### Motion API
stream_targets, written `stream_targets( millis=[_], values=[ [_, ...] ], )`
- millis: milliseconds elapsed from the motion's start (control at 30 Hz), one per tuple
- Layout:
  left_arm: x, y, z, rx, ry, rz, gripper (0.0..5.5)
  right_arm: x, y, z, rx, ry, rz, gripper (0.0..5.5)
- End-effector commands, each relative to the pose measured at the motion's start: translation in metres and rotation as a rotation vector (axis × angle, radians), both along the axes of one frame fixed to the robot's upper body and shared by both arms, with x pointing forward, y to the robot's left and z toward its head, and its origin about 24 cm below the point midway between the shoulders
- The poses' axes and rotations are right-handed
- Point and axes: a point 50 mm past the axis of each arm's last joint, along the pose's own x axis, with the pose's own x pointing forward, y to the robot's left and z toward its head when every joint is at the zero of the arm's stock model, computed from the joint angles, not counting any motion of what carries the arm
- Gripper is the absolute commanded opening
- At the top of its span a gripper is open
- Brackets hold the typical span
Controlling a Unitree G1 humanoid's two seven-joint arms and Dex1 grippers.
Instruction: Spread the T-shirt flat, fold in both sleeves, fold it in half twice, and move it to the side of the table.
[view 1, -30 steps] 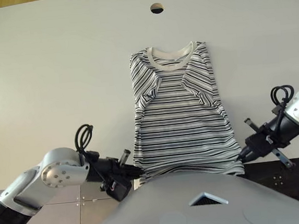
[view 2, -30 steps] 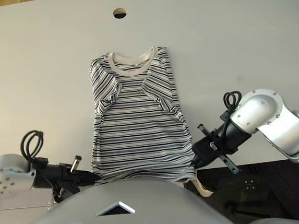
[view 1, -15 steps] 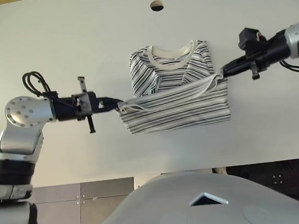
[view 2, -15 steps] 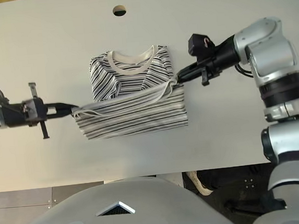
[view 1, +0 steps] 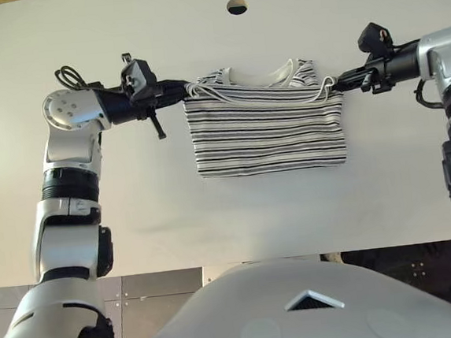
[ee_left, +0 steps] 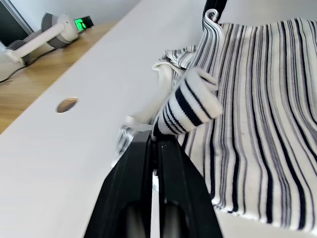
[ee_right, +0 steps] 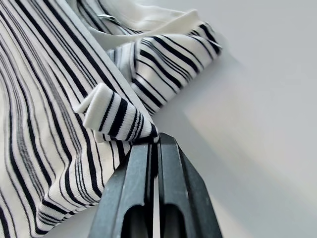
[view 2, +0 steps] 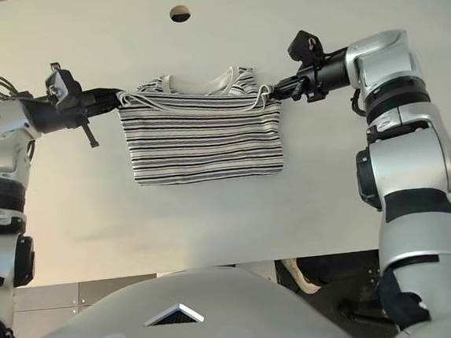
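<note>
The black-and-white striped T-shirt [view 1: 268,128] lies on the white table [view 1: 133,201], folded in half, its hem edge laid up by the cream collar [view 1: 258,74]. My left gripper [view 1: 186,88] is shut on the hem's left corner, near the collar's left side; the wrist view shows the bunched fabric [ee_left: 190,105] pinched at its fingertips. My right gripper [view 1: 334,87] is shut on the hem's right corner; the striped roll [ee_right: 119,118] sits at its tips. Both arms stretch across the far part of the table.
A round cable hole [view 1: 236,8] sits in the table beyond the shirt. The table's near edge [view 1: 218,263] runs in front of me, with bare surface on both sides of the shirt. A wooden floor [ee_left: 29,84] lies past the far edge.
Both grippers carried the shirt's bottom hem away from me, from the near table edge up to the collar, folding the shirt in half.
</note>
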Motion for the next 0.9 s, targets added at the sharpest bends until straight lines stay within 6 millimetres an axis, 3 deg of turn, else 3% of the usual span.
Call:
stream_targets(
  millis=[33, 467, 567, 900],
  values=[
    [0.011, -0.003, 0.001, 0.010, -0.021, 0.028, 0.16, 0.003, 0.001, 0.000, -0.014, -0.020, -0.029, 0.10],
    [0.010, 0.004, -0.044, 0.182, 0.188, 0.136, 0.16, 0.012, 0.016, -0.010, 0.115, -0.066, -0.256, 0.10],
    [0.012, 0.003, -0.047, 0.137, 0.217, 0.197, 0.10, 0.014, 0.020, -0.013, 0.117, -0.081, -0.301, 0.55],
    [0.028, 0.006, -0.031, -0.149, 0.200, 0.404, 1.71, 0.017, 0.015, -0.012, 0.136, -0.107, -0.418, 2.37]
  ],
)
